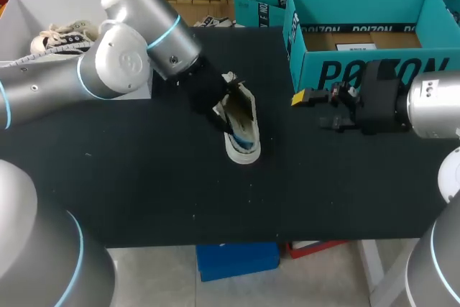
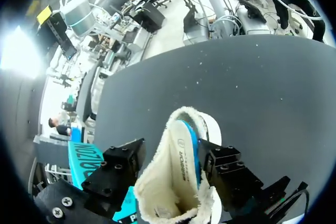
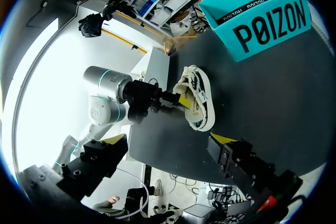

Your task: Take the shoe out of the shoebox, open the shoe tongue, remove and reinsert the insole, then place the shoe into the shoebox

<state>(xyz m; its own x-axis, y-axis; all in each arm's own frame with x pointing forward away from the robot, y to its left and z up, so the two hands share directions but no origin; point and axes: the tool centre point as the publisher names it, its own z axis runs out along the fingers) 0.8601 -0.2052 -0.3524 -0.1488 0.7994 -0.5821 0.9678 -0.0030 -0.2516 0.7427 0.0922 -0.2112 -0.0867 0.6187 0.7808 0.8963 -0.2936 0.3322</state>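
Observation:
A cream shoe [image 1: 241, 133] with a fleecy lining and a blue insole lies on the black table [image 1: 144, 177], near its middle. My left gripper [image 1: 221, 102] is at the shoe's opening. In the left wrist view the shoe [image 2: 181, 171] sits between the spread black fingers [image 2: 118, 166] of the left gripper [image 2: 173, 179], which is open. The teal shoebox [image 1: 359, 70] stands open at the back right. My right gripper [image 1: 310, 98] hangs open in front of the box with nothing in it. From the right wrist view the shoe [image 3: 198, 98] lies ahead of the right gripper [image 3: 168, 141], beside the shoebox [image 3: 265, 22].
A white box [image 1: 29, 5] holding another shoe [image 1: 61, 37] stands at the back left, behind my left arm [image 1: 122, 55]. Bare black table stretches in front of the shoe and toward the front edge.

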